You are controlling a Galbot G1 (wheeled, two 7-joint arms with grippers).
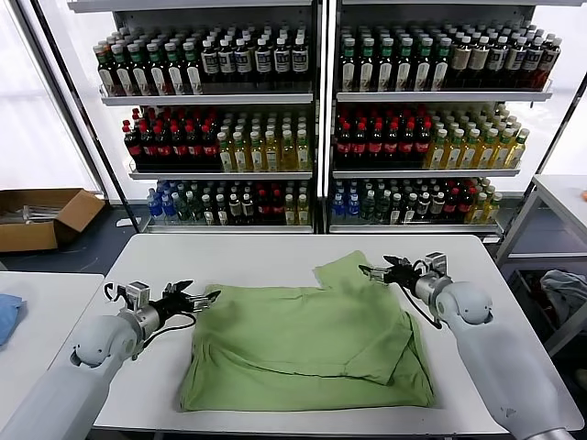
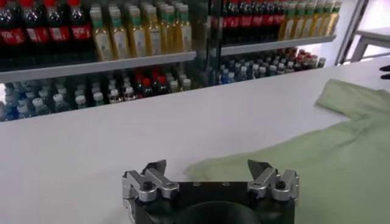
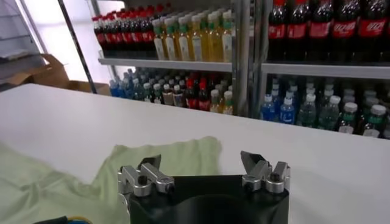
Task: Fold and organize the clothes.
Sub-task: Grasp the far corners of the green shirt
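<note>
Green polo shirt (image 1: 307,348) lay partly folded mid-bench (image 1: 275,252). I had left gripper (image 1: 200,298) at its left corner and right gripper (image 1: 379,272) by the right sleeve, both spread wide, holding nothing, ready to pinch.

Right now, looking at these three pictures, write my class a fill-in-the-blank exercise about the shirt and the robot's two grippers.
1. The light green shirt lies on a ____ table.
2. Both the left gripper and the right gripper are ____, holding nothing.
3. The shelves behind the table hold rows of ____.
4. The right gripper hovers by the shirt's ____.

Missing words: white; open; bottles; sleeve
</note>
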